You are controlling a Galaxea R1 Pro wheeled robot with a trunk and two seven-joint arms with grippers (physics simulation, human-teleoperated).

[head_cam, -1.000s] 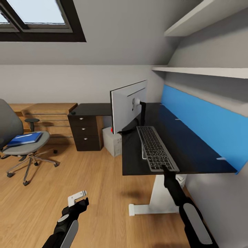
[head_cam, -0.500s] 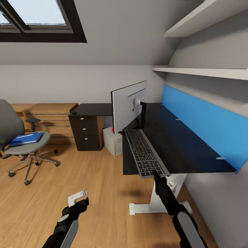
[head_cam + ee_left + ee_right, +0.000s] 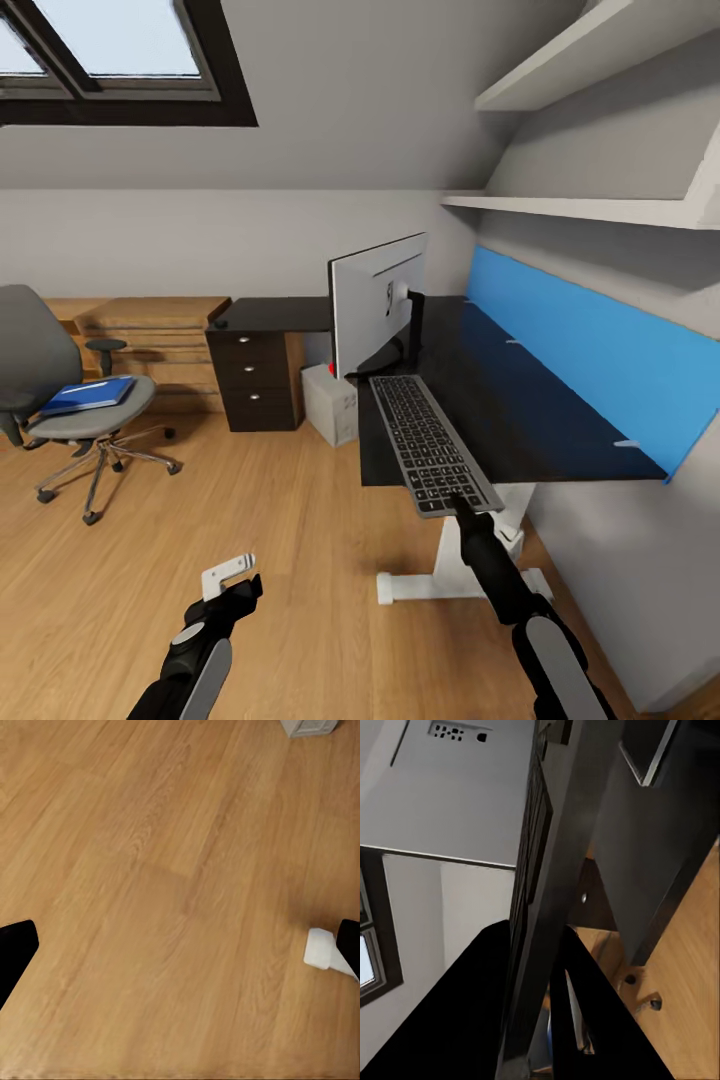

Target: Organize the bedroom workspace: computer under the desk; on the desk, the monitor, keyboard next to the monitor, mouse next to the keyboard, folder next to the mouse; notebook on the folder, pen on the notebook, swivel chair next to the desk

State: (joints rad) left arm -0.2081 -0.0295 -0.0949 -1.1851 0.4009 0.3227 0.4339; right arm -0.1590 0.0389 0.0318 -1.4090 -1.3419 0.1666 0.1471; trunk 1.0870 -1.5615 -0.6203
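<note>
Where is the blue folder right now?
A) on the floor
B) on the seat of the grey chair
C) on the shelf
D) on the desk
B: in the head view the blue folder lies flat on the seat of the grey swivel chair, away from the desk.

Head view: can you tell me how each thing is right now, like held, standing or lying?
Keyboard: held at its near end by the right gripper, sticking out past the desk edge.
Monitor: upright on the desk.
Folder: lying flat on the chair seat.
Computer: on the floor beside the desk.
Left gripper: open, holding nothing.
</note>
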